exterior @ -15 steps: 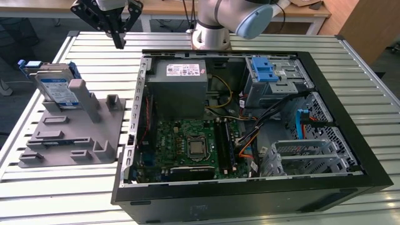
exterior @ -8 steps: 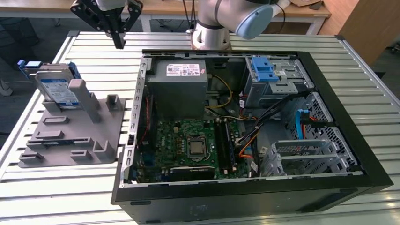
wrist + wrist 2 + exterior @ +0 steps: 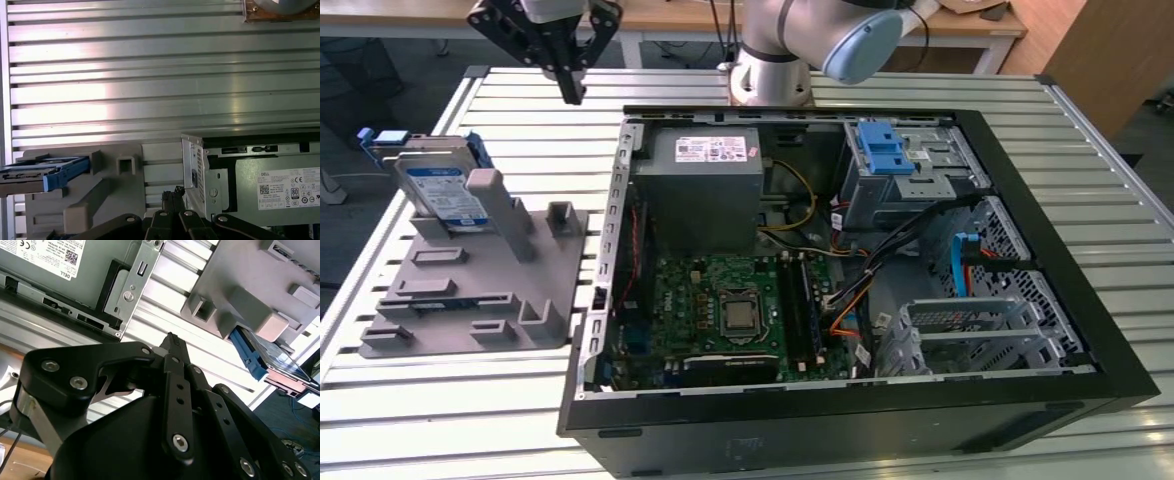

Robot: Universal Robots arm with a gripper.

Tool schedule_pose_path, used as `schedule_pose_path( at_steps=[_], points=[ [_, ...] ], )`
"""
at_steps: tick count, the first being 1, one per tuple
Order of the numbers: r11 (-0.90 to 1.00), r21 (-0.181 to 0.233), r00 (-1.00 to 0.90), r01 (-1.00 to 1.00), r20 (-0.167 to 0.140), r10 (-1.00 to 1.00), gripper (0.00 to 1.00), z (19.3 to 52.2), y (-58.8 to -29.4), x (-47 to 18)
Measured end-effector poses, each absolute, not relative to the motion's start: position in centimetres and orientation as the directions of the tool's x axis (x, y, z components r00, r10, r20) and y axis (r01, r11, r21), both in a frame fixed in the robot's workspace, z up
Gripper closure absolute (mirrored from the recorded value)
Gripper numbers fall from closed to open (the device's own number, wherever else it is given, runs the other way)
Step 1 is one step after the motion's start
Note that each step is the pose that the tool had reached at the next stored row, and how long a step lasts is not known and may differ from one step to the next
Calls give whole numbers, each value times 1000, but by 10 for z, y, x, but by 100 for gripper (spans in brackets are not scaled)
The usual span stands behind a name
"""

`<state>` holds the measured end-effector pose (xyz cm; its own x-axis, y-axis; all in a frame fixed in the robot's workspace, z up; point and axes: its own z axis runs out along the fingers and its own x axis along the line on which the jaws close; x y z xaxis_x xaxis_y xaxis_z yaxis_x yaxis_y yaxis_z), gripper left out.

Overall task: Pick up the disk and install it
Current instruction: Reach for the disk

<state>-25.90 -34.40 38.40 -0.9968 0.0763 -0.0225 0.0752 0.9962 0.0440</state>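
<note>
Jaws pressed together, seemingly empty | exterior view: disk (image 3: 440, 195) standing in grey stand (image 3: 494, 290) | first wrist view: blue carrier (image 3: 65, 172) edge-on

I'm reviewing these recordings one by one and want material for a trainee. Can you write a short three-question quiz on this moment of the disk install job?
1. True or false: the gripper is shut on the disk.
2. In the exterior view, on which side of the computer case does the grey holder sit?
3. Where is the disk? A: standing in the grey holder; B: inside the computer case; C: on top of the computer case.
Key: 1 false, the gripper hangs apart from the disk; 2 the exterior view's left; 3 A.
</note>
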Motion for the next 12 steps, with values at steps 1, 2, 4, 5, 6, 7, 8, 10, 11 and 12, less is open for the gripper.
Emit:
schedule_pose_path(
  at_steps=[1,2,4,5,6,7,8,10,11,12],
  points=[
    [996,44,-997,75,-22,76,89,384,-344,-260],
    [996,44,-997,75,-22,76,89,384,-344,-260],
    [996,44,-997,75,-22,76,89,384,-343,-262],
    [996,44,-997,75,-22,76,89,384,-343,-263],
    [996,44,-997,75,-22,76,89,383,-343,-264],
    [996,44,-997,75,-22,76,89,383,-342,-265],
    [996,44,-997,75,-22,76,89,383,-342,-265],
    [996,44,-997,75,-22,76,89,383,-342,-267],
    [996,44,-997,75,-22,76,89,383,-341,-268],
    [996,44,-997,75,-22,76,89,383,-341,-270]
  ],
)
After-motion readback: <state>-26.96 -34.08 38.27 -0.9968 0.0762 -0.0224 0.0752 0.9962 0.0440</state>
